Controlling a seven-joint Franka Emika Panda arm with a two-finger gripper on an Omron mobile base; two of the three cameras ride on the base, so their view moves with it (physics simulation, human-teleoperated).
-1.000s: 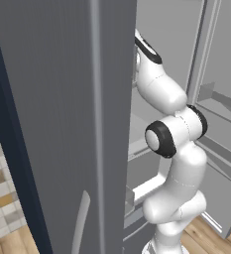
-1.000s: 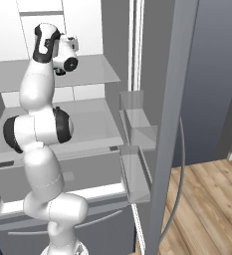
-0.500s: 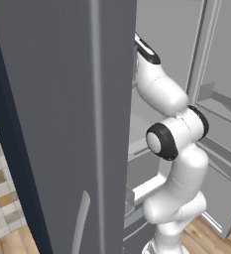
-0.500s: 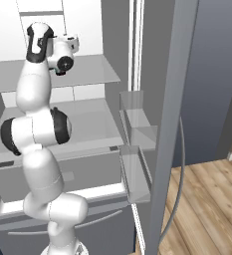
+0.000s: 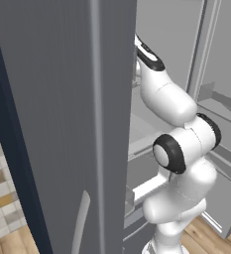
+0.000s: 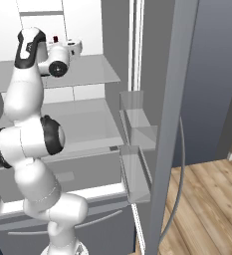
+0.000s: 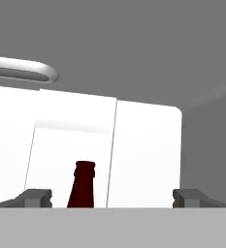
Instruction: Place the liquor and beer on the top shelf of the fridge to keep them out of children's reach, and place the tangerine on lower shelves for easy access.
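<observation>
In the left base view the tall grey fridge's (image 5: pixel 62 124) flat door hides the hand, and one white arm reaches past the door's edge towards 11 o'clock. In the right base view the hand sits at 10 o'clock over the wide pale grey top shelf (image 6: pixel 95 69), with a small red cap just behind it, its bottle hidden. In the hand view one dark brown glass beer bottle (image 7: pixel 83 186) stands upright, neck to 12 o'clock, body cut off below, between the two-finger gripper's (image 7: pixel 112 197) spread, empty tips.
</observation>
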